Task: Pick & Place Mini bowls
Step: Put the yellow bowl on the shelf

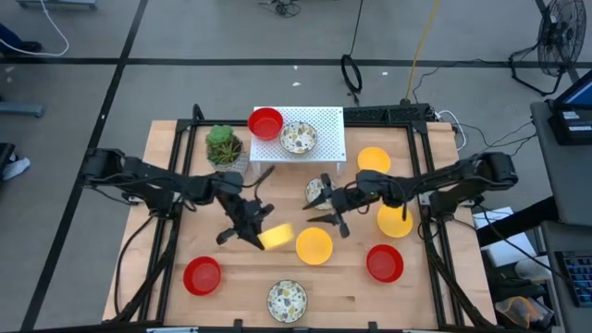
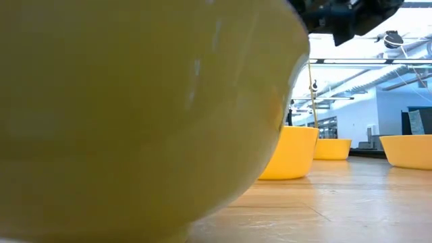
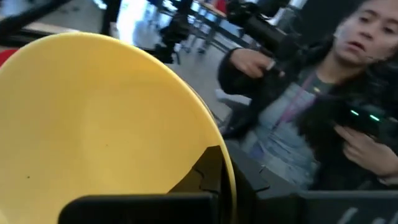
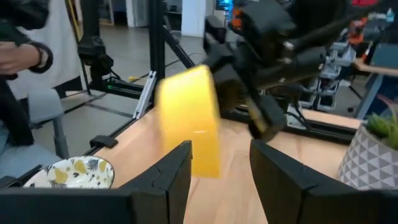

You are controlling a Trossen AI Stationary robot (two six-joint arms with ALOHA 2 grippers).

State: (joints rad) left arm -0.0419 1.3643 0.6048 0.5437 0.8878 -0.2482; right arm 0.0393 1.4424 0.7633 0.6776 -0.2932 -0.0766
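Yellow filled most of the low view: the yellowish outside of a speckled bowl [image 2: 135, 115] sat right against that camera. My left hand [image 1: 248, 225] was clenched on the rim of a yellow bowl [image 1: 276, 237], holding it tipped on edge above the middle of the bench [image 1: 250, 296]. From my left wrist that bowl's hollow [image 3: 106, 124] took up most of the picture, and a person [image 3: 323, 118] stood in the room beyond. My right hand [image 1: 326, 215] waited just beside it near the bench's centre, fingers [image 4: 168, 171] apart and holding nothing, looking straight at the tilted bowl [image 4: 189, 121].

I judged the job only begun. Two bowls sat on the white rack [image 1: 328, 125] at the far edge: a red bowl [image 1: 265, 122] and a speckled bowl [image 1: 298, 139]. If the rack was where they belonged, most were left. On the wood lay a second yellow one [image 1: 314, 245] at the centre, two more yellow ones [image 1: 374, 160] [image 1: 395, 221] toward the right edge, a red one [image 1: 385, 263] near the right front, another red [image 1: 202, 276] near the left front, a speckled one [image 1: 287, 300] at the front edge, and one more speckled [image 1: 316, 191] beside my right hand. A plant [image 1: 223, 145] stood left of the rack.
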